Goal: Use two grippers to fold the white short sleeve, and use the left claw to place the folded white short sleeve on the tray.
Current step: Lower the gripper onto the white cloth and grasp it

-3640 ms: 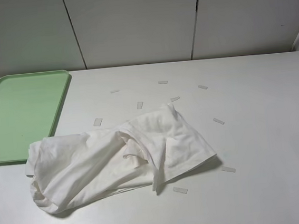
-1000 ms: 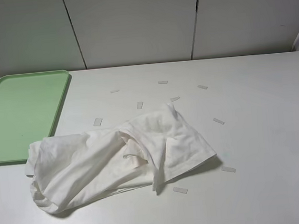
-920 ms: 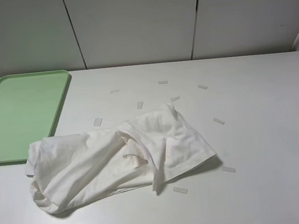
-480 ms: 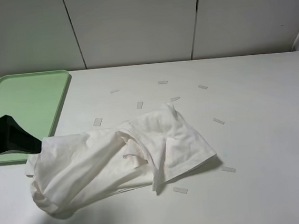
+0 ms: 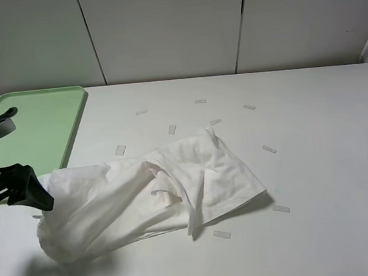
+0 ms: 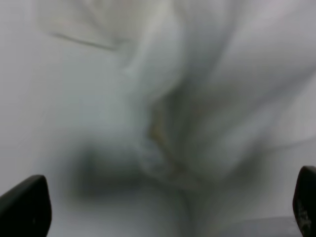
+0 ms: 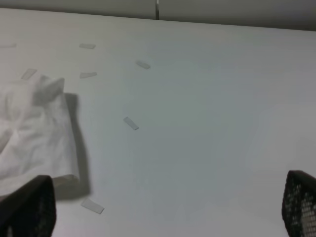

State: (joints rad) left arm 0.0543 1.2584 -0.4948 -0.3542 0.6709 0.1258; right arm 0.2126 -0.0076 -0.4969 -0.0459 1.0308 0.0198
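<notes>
White short sleeve [image 5: 149, 187] crumpled on the worktop [image 5: 314, 138], middle of frame. Left pincer [image 6: 158, 212] spread wide at its left edge, beside green tray [image 5: 33, 126]. Right pincer [image 7: 163, 205] spread wide too.

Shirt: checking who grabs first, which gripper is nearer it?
Left. The left gripper hangs open right at the shirt's left end; the right gripper stands well apart, off its right side.

White table [image 5: 330, 163] carries about nine small pale rectangular strips [image 5: 269, 149] lying flat, scattered across its middle and well apart from one another; behind its far edge stands a grey panelled wall [image 5: 167, 29] with two dark vertical seams [image 5: 91, 39].
</notes>
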